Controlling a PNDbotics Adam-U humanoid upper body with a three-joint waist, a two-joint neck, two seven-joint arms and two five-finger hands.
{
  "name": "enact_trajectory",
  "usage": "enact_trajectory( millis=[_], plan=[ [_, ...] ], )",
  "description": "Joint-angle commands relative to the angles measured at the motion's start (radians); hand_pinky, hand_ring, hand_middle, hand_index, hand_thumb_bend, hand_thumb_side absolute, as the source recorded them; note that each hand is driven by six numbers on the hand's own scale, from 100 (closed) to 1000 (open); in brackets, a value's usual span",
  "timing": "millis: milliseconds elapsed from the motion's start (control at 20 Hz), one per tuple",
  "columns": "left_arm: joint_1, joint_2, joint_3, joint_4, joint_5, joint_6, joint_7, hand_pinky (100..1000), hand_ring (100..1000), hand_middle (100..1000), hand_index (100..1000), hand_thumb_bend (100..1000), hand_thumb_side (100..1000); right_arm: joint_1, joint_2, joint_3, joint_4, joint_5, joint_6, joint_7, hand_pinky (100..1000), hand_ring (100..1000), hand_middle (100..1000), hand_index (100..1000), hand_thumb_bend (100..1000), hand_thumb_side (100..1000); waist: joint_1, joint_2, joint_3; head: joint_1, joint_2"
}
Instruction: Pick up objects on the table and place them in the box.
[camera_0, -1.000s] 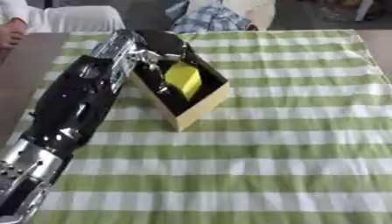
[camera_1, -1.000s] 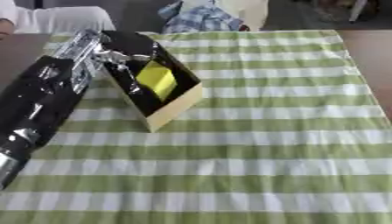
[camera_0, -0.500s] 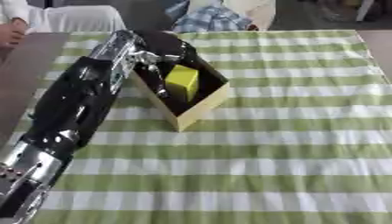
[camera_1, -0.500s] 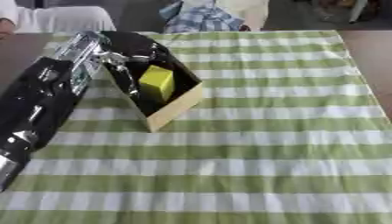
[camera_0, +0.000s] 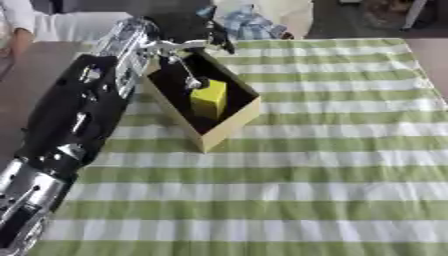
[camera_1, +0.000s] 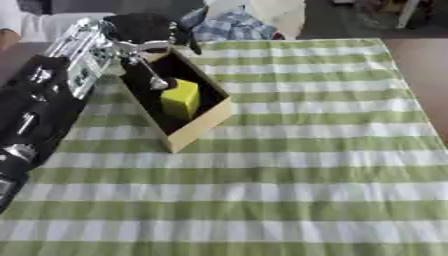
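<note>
Yellow block (camera_0: 208, 98) stands inside the cardboard box (camera_0: 229, 126), so I count that placing as done. My left hand (camera_0: 179, 31) hangs over the box's far end, a thin finger (camera_0: 188, 75) reaching down to just beside the block's top corner; I cannot tell whether the fingers are spread or pinching. I see nothing else lying on the green-striped cloth (camera_0: 315, 170), so by my reading little remains but to lift the hand clear. My right hand shows nowhere.
</note>
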Motion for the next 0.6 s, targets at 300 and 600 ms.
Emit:
enact_trajectory(
  millis=[300,600],
  plan=[
    [0.048,0.162,0.006,-0.374,0.263,0.092,-0.029,727,730,712,839,211,100,-0.004,-0.040,-0.011,-0.015,0.010,0.000,-0.007,644,708,735,808,100,848,-0.001,-0.026,0.010,-0.020,0.020],
    [0.178,0.284,0.049,-0.682,0.502,0.253,0.076,694,689,681,832,100,100,-0.006,-0.046,-0.014,-0.015,0.017,0.001,-0.012,646,708,735,809,100,846,-0.007,-0.018,0.018,-0.036,0.019]
  ],
)
